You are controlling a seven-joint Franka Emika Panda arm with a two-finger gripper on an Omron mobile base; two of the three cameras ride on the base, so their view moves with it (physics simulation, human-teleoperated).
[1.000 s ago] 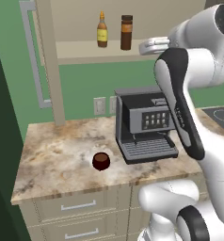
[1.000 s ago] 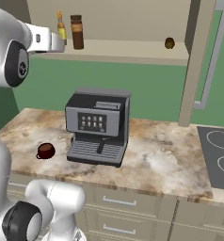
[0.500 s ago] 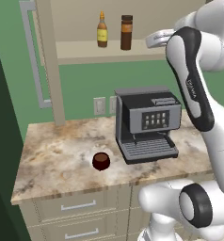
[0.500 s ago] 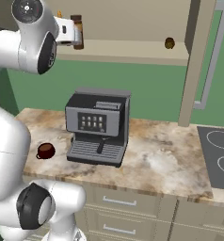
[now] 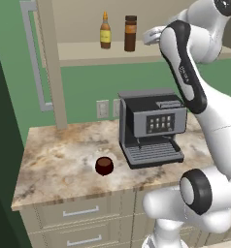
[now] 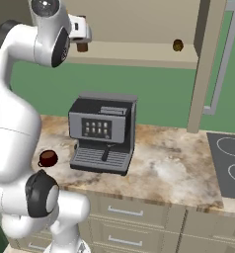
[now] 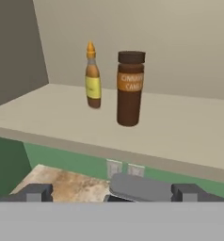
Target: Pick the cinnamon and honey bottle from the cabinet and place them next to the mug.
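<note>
1. Two bottles stand side by side at the top centre of the left base view, on the shelf of the cabinet (image 5: 88,54): the honey bottle (image 5: 105,31) on the left, the cinnamon (image 5: 130,34) just to its right. The gripper (image 5: 149,36) sits right of the cinnamon, near it but apart. The mug (image 5: 104,166) rests lower centre on the counter (image 5: 59,164), left of the coffee machine (image 5: 151,127).
2. In the right base view, the arm covers the upper left; only the cinnamon's base (image 6: 82,47) peeks out beneath the hand, and the honey bottle is hidden. A small dark object (image 6: 177,45) on the shelf at upper right is too small to identify.
3. In the hand view, the cinnamon (image 7: 130,88) stands centre and the honey bottle (image 7: 92,76) just left of it. Both fingertips (image 7: 37,192) sit far apart at the bottom corners, jaws spread wide and empty.
4. Judgement: the reach for the first bottle is under way; next, advance level until the jaws straddle the cinnamon, then close.
</note>
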